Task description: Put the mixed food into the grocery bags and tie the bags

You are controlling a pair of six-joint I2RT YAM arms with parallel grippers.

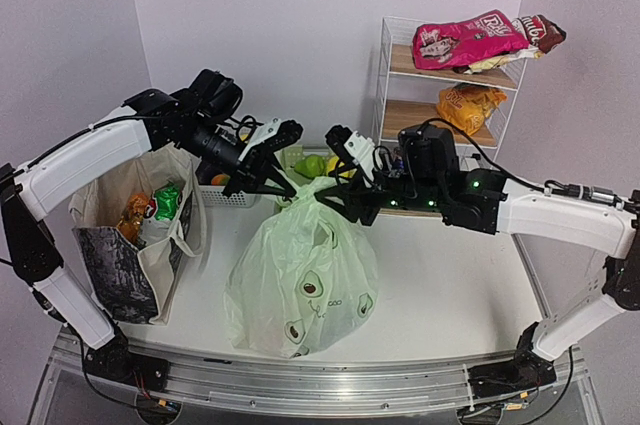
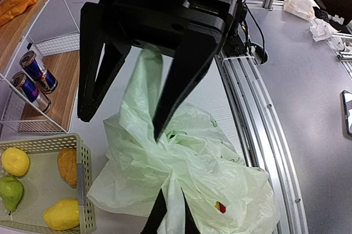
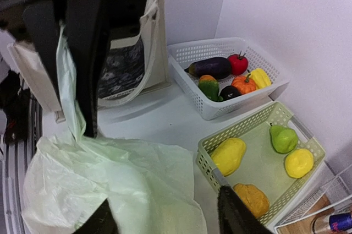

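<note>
The pale-green avocado-print plastic bag (image 1: 300, 280) stands bulging at the table's middle, its top gathered into strips. My left gripper (image 1: 288, 183) is shut on one strip; in the left wrist view (image 2: 173, 198) the strip runs between the near-closed fingers. My right gripper (image 1: 338, 197) is open at the bag's top from the right. Its fingers (image 3: 234, 217) are spread wide over the bag plastic (image 3: 126, 184), and another strip rises between them in the left wrist view (image 2: 122, 125). The beige tote (image 1: 120, 255) stands at the left with an orange packet (image 1: 135, 213) and a green packet (image 1: 166, 200) inside.
A white basket (image 3: 190, 52) of toy vegetables and a pale-green basket (image 3: 258, 129) of toy fruit sit behind the bag. A wire shelf (image 1: 395, 85) at the back right holds a pink packet (image 1: 465, 42), an orange packet (image 1: 468, 105) and two blue cans (image 2: 36, 71).
</note>
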